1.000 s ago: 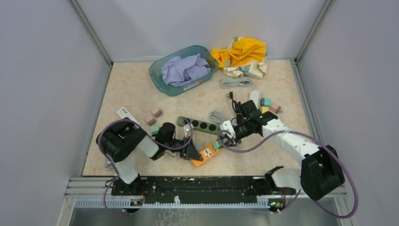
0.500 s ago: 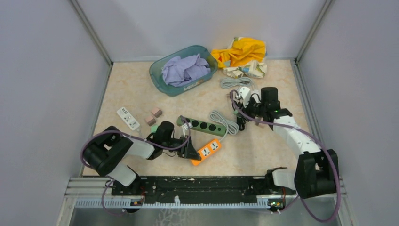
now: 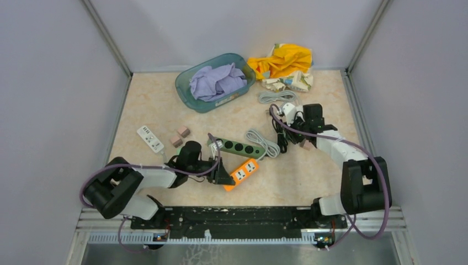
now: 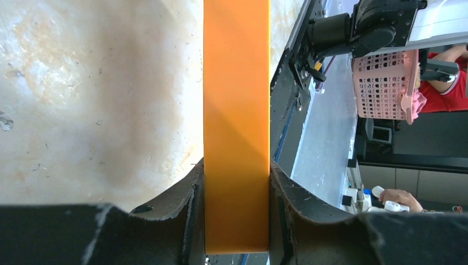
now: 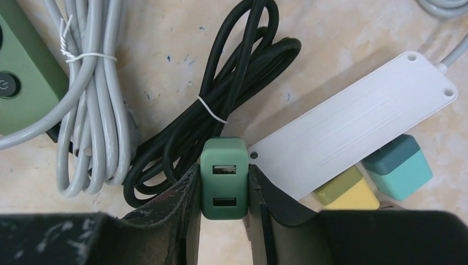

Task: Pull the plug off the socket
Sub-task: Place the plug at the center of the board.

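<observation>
Jaws of the left gripper (image 4: 236, 187) pinch the orange socket strip (image 4: 236, 99) at near centre. Well apart to the far right, the right gripper (image 5: 223, 190) clamps the green plug (image 5: 223, 165), just beside a coiled black cable (image 5: 221, 105) and a white power strip (image 5: 353, 132).

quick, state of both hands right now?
Left hand: closed, holding the orange power strip.
Right hand: closed, holding the green USB plug.
</observation>
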`<action>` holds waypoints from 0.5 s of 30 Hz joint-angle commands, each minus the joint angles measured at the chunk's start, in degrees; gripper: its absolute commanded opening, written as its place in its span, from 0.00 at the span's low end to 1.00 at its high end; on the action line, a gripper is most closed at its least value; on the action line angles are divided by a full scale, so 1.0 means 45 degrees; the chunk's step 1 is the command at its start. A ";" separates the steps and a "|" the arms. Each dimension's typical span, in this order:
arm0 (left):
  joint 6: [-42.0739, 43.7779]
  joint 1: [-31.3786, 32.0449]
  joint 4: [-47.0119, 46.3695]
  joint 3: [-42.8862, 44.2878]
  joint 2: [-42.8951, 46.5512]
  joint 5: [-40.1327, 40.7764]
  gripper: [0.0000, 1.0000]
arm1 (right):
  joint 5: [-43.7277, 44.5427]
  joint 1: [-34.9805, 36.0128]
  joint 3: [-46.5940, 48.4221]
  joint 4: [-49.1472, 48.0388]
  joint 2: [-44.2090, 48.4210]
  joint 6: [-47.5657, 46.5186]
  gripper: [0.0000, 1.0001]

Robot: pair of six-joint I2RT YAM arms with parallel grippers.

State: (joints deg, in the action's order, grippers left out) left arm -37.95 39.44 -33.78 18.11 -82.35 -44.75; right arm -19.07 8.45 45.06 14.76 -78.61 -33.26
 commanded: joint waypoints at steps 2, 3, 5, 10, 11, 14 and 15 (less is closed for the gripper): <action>0.0415 -0.0015 0.0362 0.0303 0.0999 0.0606 0.00 | 0.0402 -0.0074 0.0740 0.0301 -0.0449 -0.0036 0.30; 0.0440 -0.0015 0.0466 0.0352 0.1119 0.0672 0.00 | 0.0404 -0.0094 0.0804 0.0394 -0.0538 -0.0045 0.38; 0.0464 -0.0033 0.0621 0.0431 0.1420 0.0766 0.00 | 0.0401 -0.0085 0.0896 0.0472 -0.0595 -0.0049 0.50; 0.0497 -0.0210 0.1092 0.0683 0.2224 0.1075 0.00 | 0.0455 -0.0091 0.0905 0.0307 -0.0254 0.0066 0.66; 0.0577 -0.0293 0.1314 0.0768 0.2381 0.1136 0.00 | 0.0438 -0.0087 0.0905 0.0271 -0.0135 0.0105 0.68; 0.0843 -0.0695 0.2124 0.1040 0.2927 0.1279 0.00 | 0.0294 -0.0080 0.0900 0.0131 0.0222 0.0227 0.69; 0.0913 -0.0859 0.2371 0.1094 0.3126 0.1305 0.00 | 0.0219 -0.0085 0.0900 0.0087 0.0340 0.0247 0.69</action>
State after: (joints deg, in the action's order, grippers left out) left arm -36.14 37.98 -25.91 20.05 -71.99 -40.56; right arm -17.37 8.43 46.30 17.17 -80.86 -33.19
